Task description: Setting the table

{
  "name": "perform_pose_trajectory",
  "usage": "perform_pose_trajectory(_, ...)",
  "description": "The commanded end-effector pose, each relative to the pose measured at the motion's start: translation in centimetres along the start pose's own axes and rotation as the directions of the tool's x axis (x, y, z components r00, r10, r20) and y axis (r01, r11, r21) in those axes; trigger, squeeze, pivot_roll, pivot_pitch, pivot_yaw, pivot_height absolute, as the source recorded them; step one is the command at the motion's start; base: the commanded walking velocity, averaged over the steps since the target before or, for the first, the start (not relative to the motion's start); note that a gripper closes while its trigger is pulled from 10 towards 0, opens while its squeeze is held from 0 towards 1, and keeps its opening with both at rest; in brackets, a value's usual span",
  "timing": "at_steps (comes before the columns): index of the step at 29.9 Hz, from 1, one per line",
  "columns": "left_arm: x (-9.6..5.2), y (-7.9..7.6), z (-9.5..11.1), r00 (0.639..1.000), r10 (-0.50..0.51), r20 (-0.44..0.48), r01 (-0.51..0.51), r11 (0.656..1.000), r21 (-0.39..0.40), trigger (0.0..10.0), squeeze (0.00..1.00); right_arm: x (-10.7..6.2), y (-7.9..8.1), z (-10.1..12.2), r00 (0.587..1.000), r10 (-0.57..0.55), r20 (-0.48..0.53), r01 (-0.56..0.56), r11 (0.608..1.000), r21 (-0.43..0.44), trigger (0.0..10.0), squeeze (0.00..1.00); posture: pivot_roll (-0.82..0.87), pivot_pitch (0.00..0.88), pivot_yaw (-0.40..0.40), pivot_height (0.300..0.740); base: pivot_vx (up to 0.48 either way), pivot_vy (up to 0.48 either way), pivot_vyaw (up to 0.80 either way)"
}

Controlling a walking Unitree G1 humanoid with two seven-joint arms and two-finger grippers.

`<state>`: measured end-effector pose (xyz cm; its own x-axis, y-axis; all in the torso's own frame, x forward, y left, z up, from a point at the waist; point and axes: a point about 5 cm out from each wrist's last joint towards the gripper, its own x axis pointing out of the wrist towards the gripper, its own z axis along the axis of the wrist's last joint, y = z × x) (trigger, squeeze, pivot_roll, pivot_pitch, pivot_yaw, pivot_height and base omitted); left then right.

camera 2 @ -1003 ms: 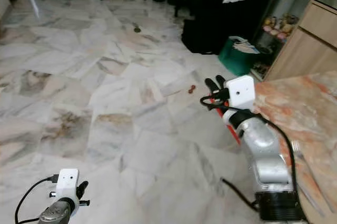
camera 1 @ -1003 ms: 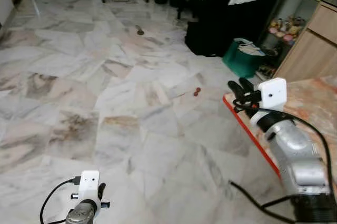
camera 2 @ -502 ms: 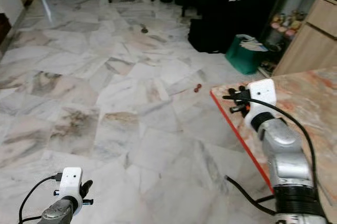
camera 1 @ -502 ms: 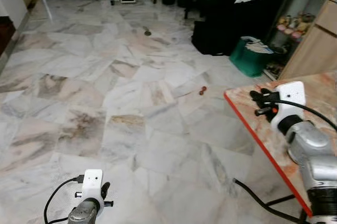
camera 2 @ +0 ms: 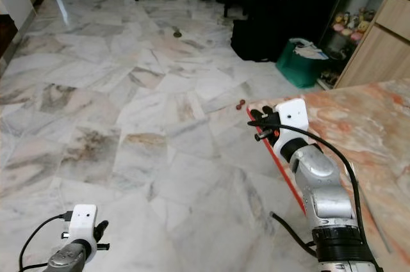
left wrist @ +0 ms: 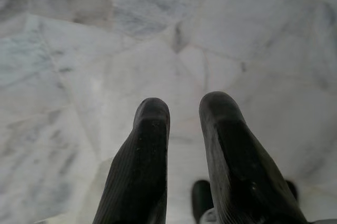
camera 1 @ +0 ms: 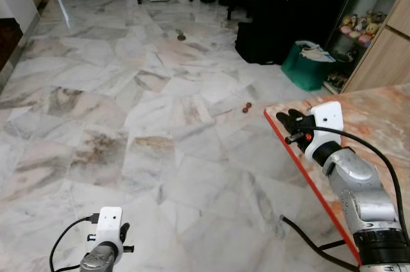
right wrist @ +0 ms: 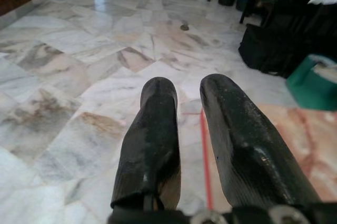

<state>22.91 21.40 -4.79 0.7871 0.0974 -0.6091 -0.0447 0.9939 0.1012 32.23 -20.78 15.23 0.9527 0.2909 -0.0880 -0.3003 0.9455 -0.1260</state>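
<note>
A pink-orange marble table (camera 1: 378,118) with a red edge (camera 1: 301,169) stands on my right. My right gripper (camera 1: 286,126) hovers at the table's corner and points out over the floor. Its two black fingers (right wrist: 152,129) lie close together with nothing between them. A thin metal utensil (camera 2: 373,221) lies on the table near my right arm. My left arm (camera 1: 102,256) hangs idle low over the marble floor. The left gripper (left wrist: 181,108) is shut and empty.
A green bag (camera 1: 307,66), a black piano under a white cloth (camera 1: 275,3) and a wooden cabinet (camera 1: 384,54) stand beyond the table. A small dark object (camera 1: 246,108) lies on the floor. A black cable (camera 1: 307,240) trails by the table's edge. Wide marble floor lies to the left.
The whole view has shifted with my head. My right gripper stays at the table's corner, swung from over the tabletop back out to the red edge. The left arm hangs as before.
</note>
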Motion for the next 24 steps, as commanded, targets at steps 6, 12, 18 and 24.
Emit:
perform_pose_trajectory(6, -0.2, 0.5, -0.8, 0.999, 0.009, -0.036, -0.009, 1.000, -0.015, 10.0, 0.00, -0.2, -0.2, 0.6, 0.999, 0.030, -0.022, -0.030, 0.999, -0.039, 10.0, 0.00, 0.11, 0.000, -0.036, 0.727, 0.000, 0.000, 0.00)
perform_pose_trajectory(12, -0.2, 0.5, -0.8, 0.999, 0.003, -0.042, -0.003, 1.000, -0.021, 10.0, 0.00, -2.8, -3.0, 0.7, 0.973, 0.060, -0.225, -0.107, 0.973, -0.203, 10.0, 0.00, 0.09, 0.000, -0.029, 0.727, 0.000, 0.000, 0.00)
perform_pose_trajectory(18, -0.2, 0.5, -1.0, 0.998, -0.004, -0.057, 0.003, 1.000, -0.026, 10.0, 0.00, -5.0, -4.1, 1.8, 0.946, 0.096, -0.308, -0.185, 0.944, -0.274, 10.0, 0.00, 0.08, 0.000, -0.027, 0.727, 0.000, 0.000, 0.00)
perform_pose_trajectory(24, -0.3, 0.4, -1.3, 0.998, -0.012, -0.069, 0.010, 1.000, -0.025, 10.0, 0.00, -6.7, -5.0, 0.2, 0.915, 0.049, -0.401, -0.169, 0.948, -0.270, 10.0, 0.00, 0.07, 0.000, -0.022, 0.727, 0.000, 0.000, 0.00)
